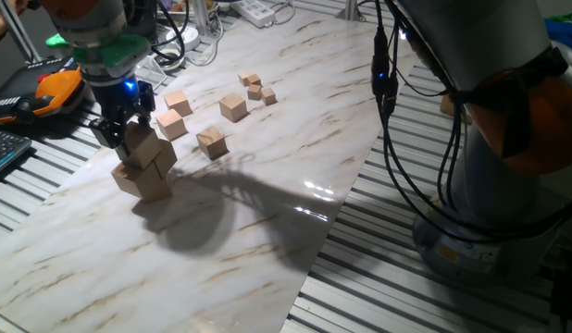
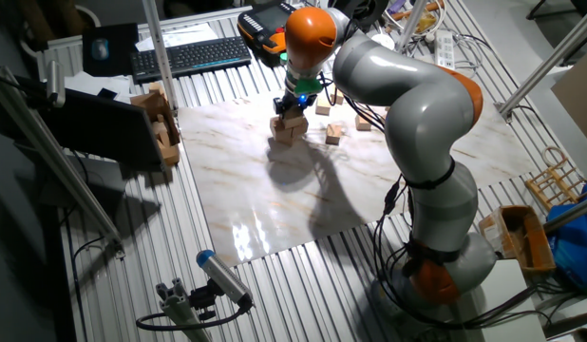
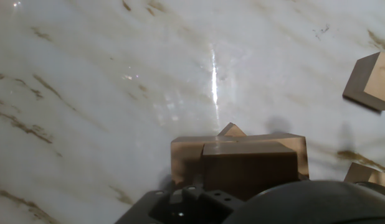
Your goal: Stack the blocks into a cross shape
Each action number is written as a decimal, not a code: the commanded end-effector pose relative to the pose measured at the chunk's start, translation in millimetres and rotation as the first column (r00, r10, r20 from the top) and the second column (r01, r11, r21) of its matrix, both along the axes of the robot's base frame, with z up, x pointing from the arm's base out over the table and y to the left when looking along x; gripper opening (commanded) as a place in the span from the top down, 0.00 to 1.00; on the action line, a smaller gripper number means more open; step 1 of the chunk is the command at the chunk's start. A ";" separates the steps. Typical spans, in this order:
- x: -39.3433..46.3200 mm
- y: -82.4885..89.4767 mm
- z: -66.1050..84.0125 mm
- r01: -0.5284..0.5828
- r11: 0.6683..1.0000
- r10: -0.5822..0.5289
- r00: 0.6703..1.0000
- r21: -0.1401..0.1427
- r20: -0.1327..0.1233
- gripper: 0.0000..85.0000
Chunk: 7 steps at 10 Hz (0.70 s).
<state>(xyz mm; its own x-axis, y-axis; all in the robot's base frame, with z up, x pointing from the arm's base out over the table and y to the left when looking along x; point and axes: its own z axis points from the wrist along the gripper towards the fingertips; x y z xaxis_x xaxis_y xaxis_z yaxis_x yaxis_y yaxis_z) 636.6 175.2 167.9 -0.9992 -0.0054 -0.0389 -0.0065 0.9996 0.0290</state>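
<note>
Your blocks are plain tan wooden cubes with smooth, unpainted faces. At the left of the marbled worktop [image 1: 267, 213] you have a small stack [image 1: 145, 168]: a lower cube [image 1: 149, 182] on the surface, two more side by side on top of it, and a top cube [image 1: 141, 144] sitting skewed on them. In the hand view you see the stack [image 3: 239, 162] just past the fingers, a wide lower face with a darker cube in front and a small corner poking up behind.

Your pincer [image 1: 122, 129] is down on the top cube, its dark fingers [image 1: 106, 132] close around that cube's upper part; it looks clamped on it, though the exact contact is hard to see. In the other fixed view the pincer [image 2: 293, 104] sits right over the stack [image 2: 290, 126].

To the right, loose cubes lie apart on the worktop: two near the stack [image 1: 175, 115], one beside them [image 1: 212, 141], one further on [image 1: 233, 108], then a cluster of tiny ones [image 1: 255, 88].
</note>
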 end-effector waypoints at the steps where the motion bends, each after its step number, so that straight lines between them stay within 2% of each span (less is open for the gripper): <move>1: -0.2 0.2 0.1 0.000 1.000 0.000 1.000 0.000 0.000 1.00; 7: -0.3 1.3 0.3 -0.006 1.000 0.006 1.000 -0.011 -0.001 1.00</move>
<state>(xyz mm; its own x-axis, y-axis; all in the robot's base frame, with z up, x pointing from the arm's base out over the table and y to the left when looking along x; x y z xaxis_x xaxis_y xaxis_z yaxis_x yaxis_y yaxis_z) 636.3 176.5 168.1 -0.9993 -0.0121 -0.0362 -0.0128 0.9998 0.0173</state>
